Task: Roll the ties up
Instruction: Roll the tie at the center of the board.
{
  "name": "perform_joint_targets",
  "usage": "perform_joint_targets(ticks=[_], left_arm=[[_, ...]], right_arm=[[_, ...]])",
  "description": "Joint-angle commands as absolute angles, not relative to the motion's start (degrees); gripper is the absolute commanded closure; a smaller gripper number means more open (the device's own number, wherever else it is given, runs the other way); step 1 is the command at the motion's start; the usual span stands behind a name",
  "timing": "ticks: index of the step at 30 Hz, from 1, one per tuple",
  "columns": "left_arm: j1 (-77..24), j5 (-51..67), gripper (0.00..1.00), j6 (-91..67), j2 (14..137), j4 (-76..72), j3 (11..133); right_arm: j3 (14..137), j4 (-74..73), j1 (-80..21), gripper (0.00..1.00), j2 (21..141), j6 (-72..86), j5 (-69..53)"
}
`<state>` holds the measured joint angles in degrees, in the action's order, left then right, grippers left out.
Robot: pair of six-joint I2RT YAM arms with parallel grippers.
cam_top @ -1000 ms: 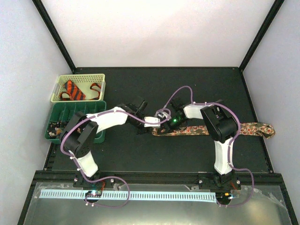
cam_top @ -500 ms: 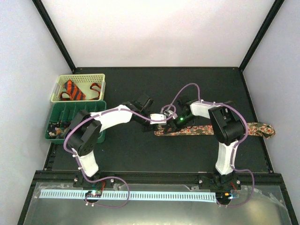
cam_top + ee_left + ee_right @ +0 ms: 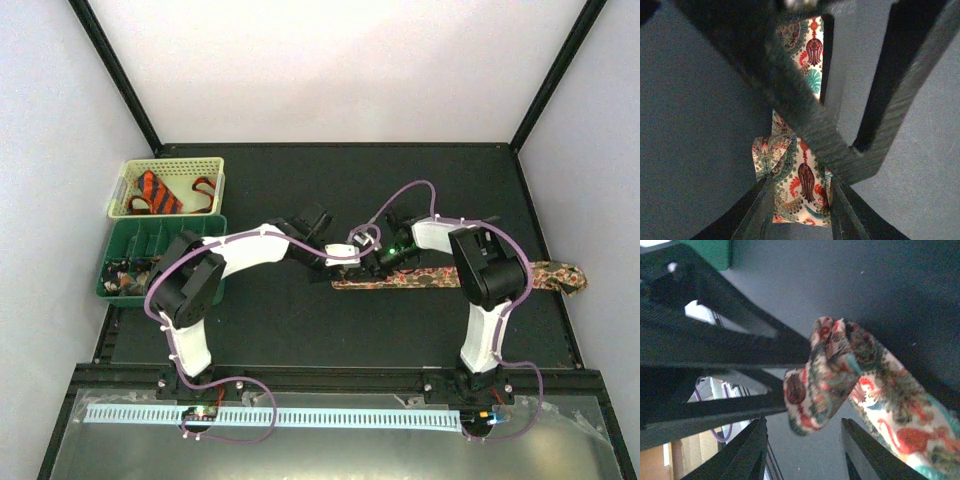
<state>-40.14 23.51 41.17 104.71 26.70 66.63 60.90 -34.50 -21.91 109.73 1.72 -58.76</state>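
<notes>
left gripper (image 3: 800, 197): squeezing the folded end of the speckled tie (image 3: 807, 175) | right gripper (image 3: 804, 440): fingers apart, holding nothing, tie fold just past their tips

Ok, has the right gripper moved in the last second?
Yes. In the top view the right gripper has slid rightward along the speckled tie, farther from the green bin.

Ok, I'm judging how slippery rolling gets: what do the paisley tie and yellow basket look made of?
The paisley tie looks like thin printed fabric, matte to faintly sheeny, perhaps silk or polyester: it folds softly. The yellow basket looks like rigid moulded plastic: a grid of holes.
</notes>
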Motion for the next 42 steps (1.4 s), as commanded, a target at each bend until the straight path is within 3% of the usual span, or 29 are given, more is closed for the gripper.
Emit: perform_joint_targets(ticks=[1, 6, 10, 17, 19, 23, 26, 29, 32, 42], left_arm=[[-40.6, 25.2, 0.67, 40.2, 105.7, 25.8, 69.2], [-40.6, 25.1, 0.68, 40.2, 105.9, 26.0, 69.3], [-40.6, 25.1, 0.68, 40.4, 105.7, 26.1, 69.3], [-40.5, 24.7, 0.69, 41.0, 105.4, 26.6, 69.2], [-40.6, 24.9, 0.69, 41.2, 105.4, 26.6, 69.1], [-40.5, 23.7, 0.68, 39.8, 105.3, 26.5, 69.5], [-39.3, 23.5, 0.55, 38.1, 104.6, 26.9, 69.7], [-38.6, 24.3, 0.32, 40.4, 103.6, 27.8, 69.1], [-39.5, 24.9, 0.2, 42.1, 103.8, 28.2, 68.7], [-43.7, 15.7, 0.17, 40.4, 109.6, 27.7, 71.6]], right_arm=[[62.3, -28.8, -21.8, 0.55, 112.5, 7.9, -62.2], [64.1, -27.9, -21.7, 0.54, 113.5, 10.1, -60.6], [63.5, -28.0, -21.8, 0.46, 112.6, 10.4, -60.6], [62.8, -28.6, -21.3, 0.51, 112.5, 10.4, -61.5], [61.8, -27.5, -21.2, 0.57, 112.2, 11.1, -60.9], [62.0, -27.7, -21.3, 0.85, 113.1, 10.3, -59.7], [61.8, -30.0, -21.2, 0.95, 113.0, 6.9, -58.6], [60.8, -30.4, -21.2, 0.96, 112.5, 5.6, -58.4], [60.3, -30.2, -21.1, 0.97, 112.3, 4.9, -58.0], [59.7, -26.9, -19.8, 0.95, 113.3, 6.5, -59.5]])
